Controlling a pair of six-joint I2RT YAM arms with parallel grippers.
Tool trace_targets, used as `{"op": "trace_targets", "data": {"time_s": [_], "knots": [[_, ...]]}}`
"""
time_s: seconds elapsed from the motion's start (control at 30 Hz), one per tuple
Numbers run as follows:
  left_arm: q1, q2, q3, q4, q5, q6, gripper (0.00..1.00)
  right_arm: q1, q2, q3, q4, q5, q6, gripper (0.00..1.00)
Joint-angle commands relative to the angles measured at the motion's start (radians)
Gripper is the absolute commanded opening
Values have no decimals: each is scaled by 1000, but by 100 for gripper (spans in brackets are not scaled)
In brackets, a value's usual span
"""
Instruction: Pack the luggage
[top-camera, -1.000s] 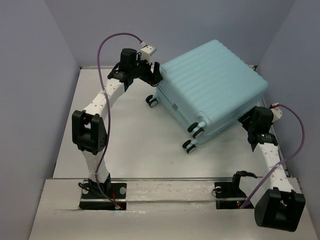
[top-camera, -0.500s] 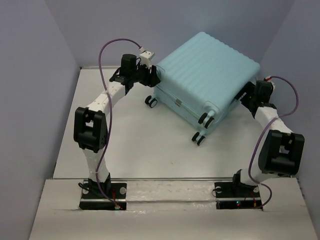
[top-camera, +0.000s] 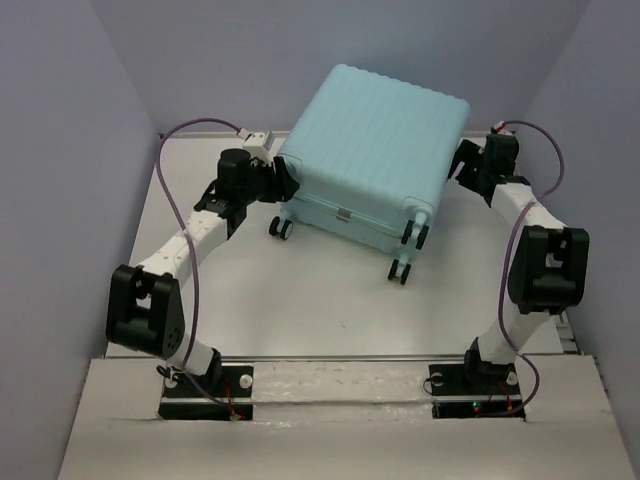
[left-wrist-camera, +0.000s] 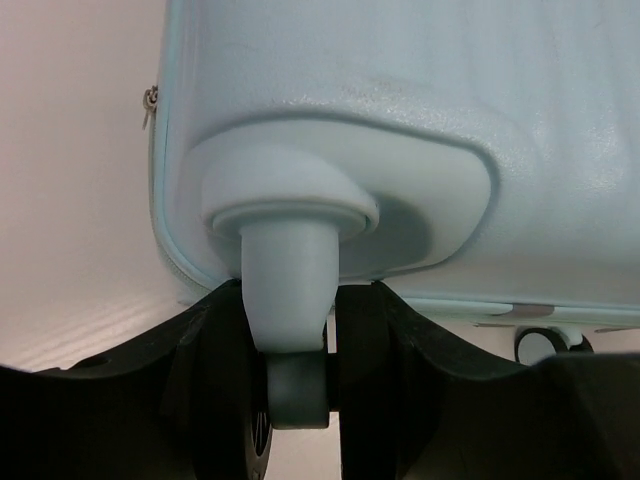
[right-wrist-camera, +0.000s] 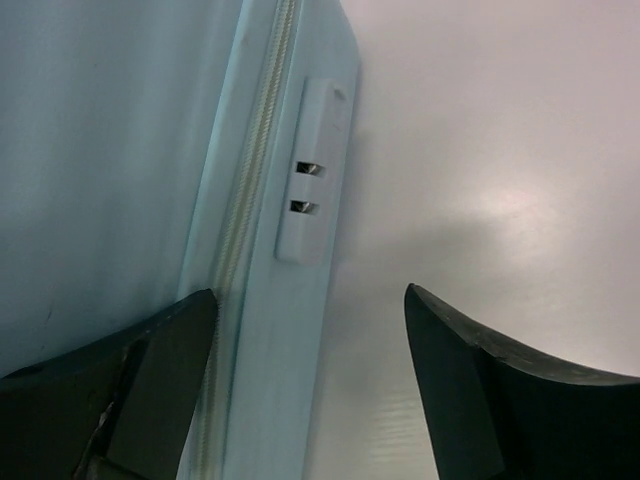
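The luggage, a closed pale aqua hard-shell suitcase with a ribbed shell, lies flat at the back middle of the table, wheels toward the front. My left gripper is at its left front corner, shut on a spinner wheel's stem; the dark wheel sits between the black fingers. My right gripper is open at the suitcase's right side. In the right wrist view its fingers straddle the side edge, by the zipper and a pale lock plate.
Three other black wheels show along the suitcase's front edge. Grey walls close in on the left, back and right of the white table. The arm bases stand on a rail at the near edge.
The suitcase has turned and slid toward the back left, squaring up with the table. My left gripper moved down-left with the wheel. My right arm swung up to the suitcase's right side.
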Motion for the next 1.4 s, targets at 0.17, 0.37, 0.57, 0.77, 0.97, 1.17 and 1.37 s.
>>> {"op": "trace_targets", "data": {"time_s": [0.17,0.37,0.57,0.77,0.97,1.17,1.37], "knots": [[-222,-261,-238,218,241,-269,6,395,204,300,-35,-703,3,89],[-247,-376,-317,261,230,-342,6,429,230,348,-79,-636,-22,92],[-245,-470,-376,313,146,-449,6,429,45,182,-76,-453,-75,94],[-245,-540,-436,399,86,-568,6,429,-225,-87,-57,-231,-100,97],[-242,-588,-462,448,60,-660,6,417,-563,-299,-51,24,-88,87],[-245,-622,-472,513,81,-720,6,417,-920,-741,228,-69,16,13],[-248,-640,-478,520,88,-729,6,417,-864,-1008,709,-255,102,36]]}}
